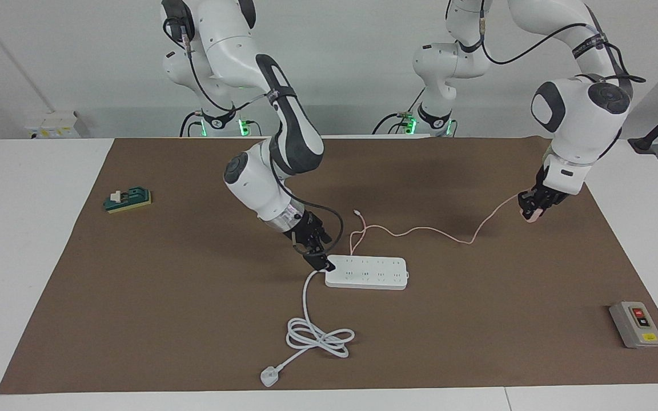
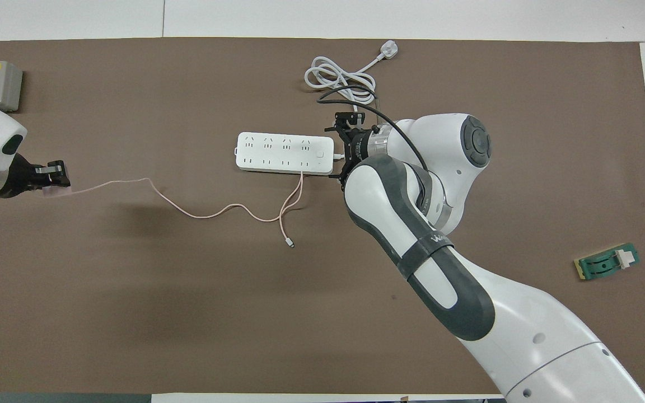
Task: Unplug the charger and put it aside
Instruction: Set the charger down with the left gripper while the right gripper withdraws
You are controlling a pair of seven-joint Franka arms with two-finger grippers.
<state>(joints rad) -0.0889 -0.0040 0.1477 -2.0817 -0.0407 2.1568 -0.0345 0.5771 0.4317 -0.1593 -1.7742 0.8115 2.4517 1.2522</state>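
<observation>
Two arms work over a brown mat (image 1: 163, 319) with much bare room around the power strip (image 1: 366, 272); switch box (image 1: 636, 324) sits near the mat's edge at the left arm's end, green block (image 1: 128, 200) at the right arm's end. No containers. Left gripper (image 1: 534, 210) is clamped on the charger (image 1: 530, 216), off the strip, raised over the mat toward the left arm's end; its pink cable (image 2: 199, 212) trails to the strip. Right gripper (image 1: 315, 254) at the strip's cord end, finger spread unclear.
</observation>
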